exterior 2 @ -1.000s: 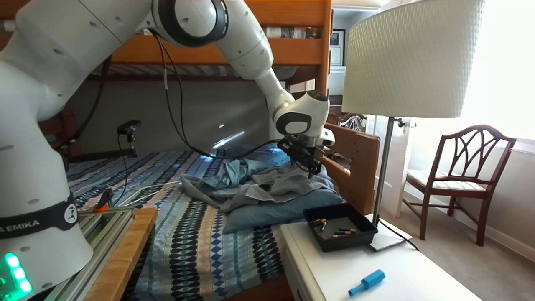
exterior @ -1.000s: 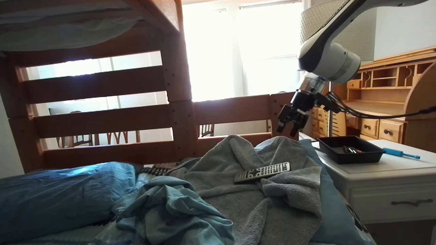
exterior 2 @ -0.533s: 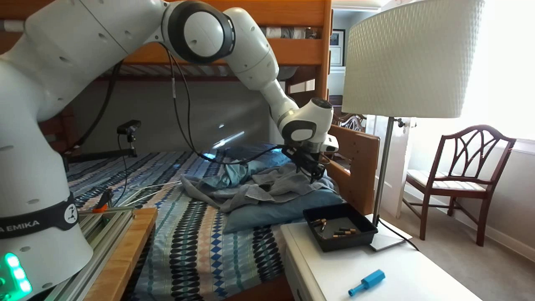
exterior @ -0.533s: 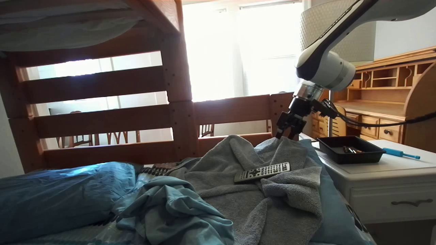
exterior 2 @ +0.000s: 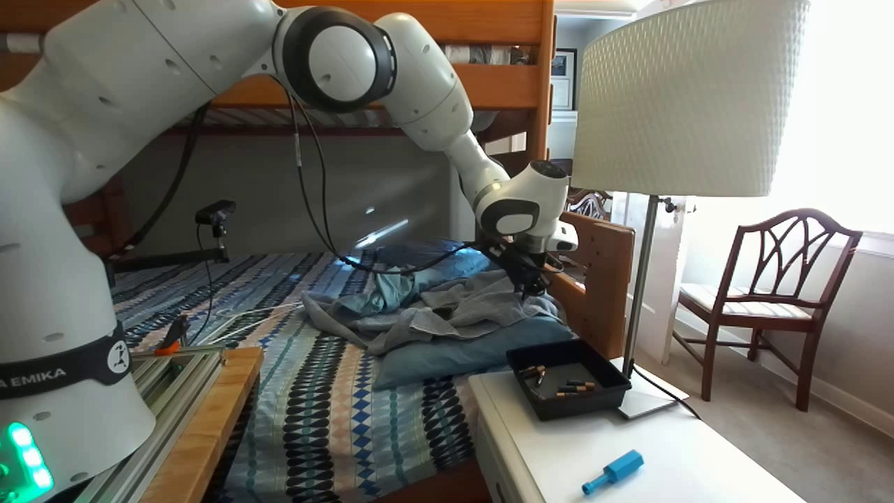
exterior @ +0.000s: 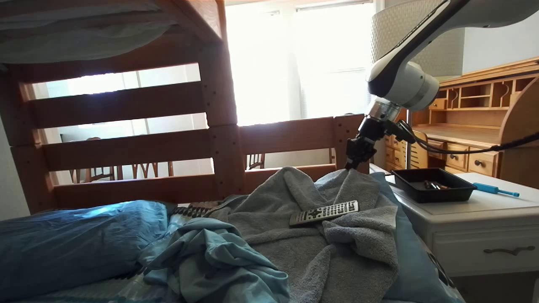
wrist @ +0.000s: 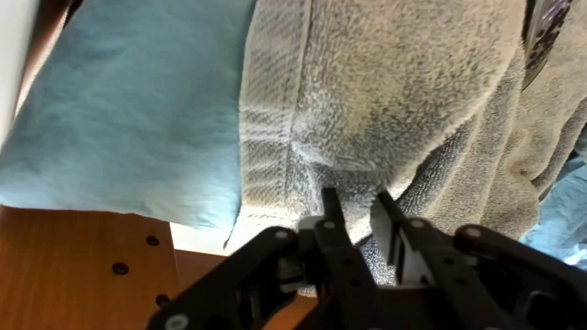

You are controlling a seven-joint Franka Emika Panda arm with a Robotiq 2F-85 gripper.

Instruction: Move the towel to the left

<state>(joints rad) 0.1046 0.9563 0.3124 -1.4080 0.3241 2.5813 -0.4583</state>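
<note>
While the tool [wrist: 355, 195] holds its fingers drawn close, with a narrow gap between them, we see a ridge of the towel [exterior: 294, 248] running into that gap in the wrist view, so we judge the cloth to be nipped; how firmly, we cannot tell. The towel lies rumpled, partly over a teal pillow [exterior 2: 454, 360], and in an exterior view its raised far end [exterior: 349, 179] meets the fingertips. The step in hand, as we read it, is securing this grip before any pull. To do it well, we should take a deep bite of doubled cloth rather than the nap alone, and keep the pillow out of the pinch. Then we would lift gently, away from the wooden rail [exterior: 290, 136] nearby, and watch whether the fold comes up with us. We take left to be toward the crumpled teal fabric [exterior: 219, 256], away from the black tray [exterior: 446, 195] on the counter [exterior 2: 670, 461]. A low, slow drag should suit something this soft, and would help keep the remote control [exterior: 324, 213] lying on it from sliding off.
</note>
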